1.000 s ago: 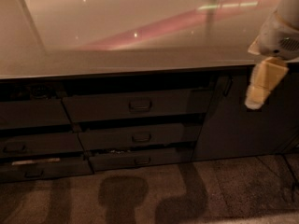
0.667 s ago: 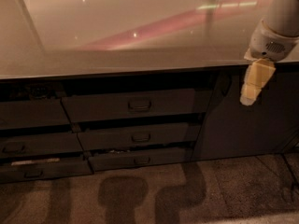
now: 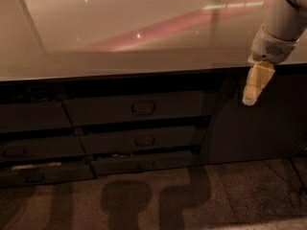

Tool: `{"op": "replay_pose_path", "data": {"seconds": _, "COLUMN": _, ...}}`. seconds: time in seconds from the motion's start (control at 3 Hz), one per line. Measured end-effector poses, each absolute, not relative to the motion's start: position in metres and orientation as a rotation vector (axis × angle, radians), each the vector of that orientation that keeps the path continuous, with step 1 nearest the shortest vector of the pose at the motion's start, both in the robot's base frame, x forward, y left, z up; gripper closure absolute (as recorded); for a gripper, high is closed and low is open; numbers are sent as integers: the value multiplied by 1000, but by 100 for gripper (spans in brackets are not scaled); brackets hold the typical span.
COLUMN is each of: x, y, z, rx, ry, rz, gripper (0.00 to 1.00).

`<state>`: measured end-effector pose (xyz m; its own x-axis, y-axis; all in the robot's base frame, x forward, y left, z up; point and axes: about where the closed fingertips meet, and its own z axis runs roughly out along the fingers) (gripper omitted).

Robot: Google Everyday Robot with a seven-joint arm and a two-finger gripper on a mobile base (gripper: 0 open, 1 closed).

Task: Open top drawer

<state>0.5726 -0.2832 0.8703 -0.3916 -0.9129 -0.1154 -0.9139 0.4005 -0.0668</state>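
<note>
Surface: big, smooth, shiny, pink light streak across it.
Cabinet door: flat, plain, dark, at right.
Top drawer: wide dark grey flat front, middle, just under surface edge. Has not moved, looks shut.
Shorter drawers: below it, same look.
End effector: pale yellow, blocky, hangs in front of door, right of top drawer. Has slid bit left toward drawer. I cannot tell how open. I see nothing in it.
Handle: small thin loop, centred, well apart from end effector. My guess: only coming close, pull not begun.
</note>
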Motion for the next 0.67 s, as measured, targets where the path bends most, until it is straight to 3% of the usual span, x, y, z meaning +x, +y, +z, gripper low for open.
{"op": "replay_pose_path", "data": {"seconds": 0.33, "x": 568, "y": -278, "z": 867, "rx": -1721, "ry": 2403, "rz": 158, "gripper": 0}}
{"op": "replay_pose_path", "data": {"seconds": 0.67, "x": 579, "y": -267, "z": 867, "rx": -1782, "ry": 2284, "rz": 165, "gripper": 0}}
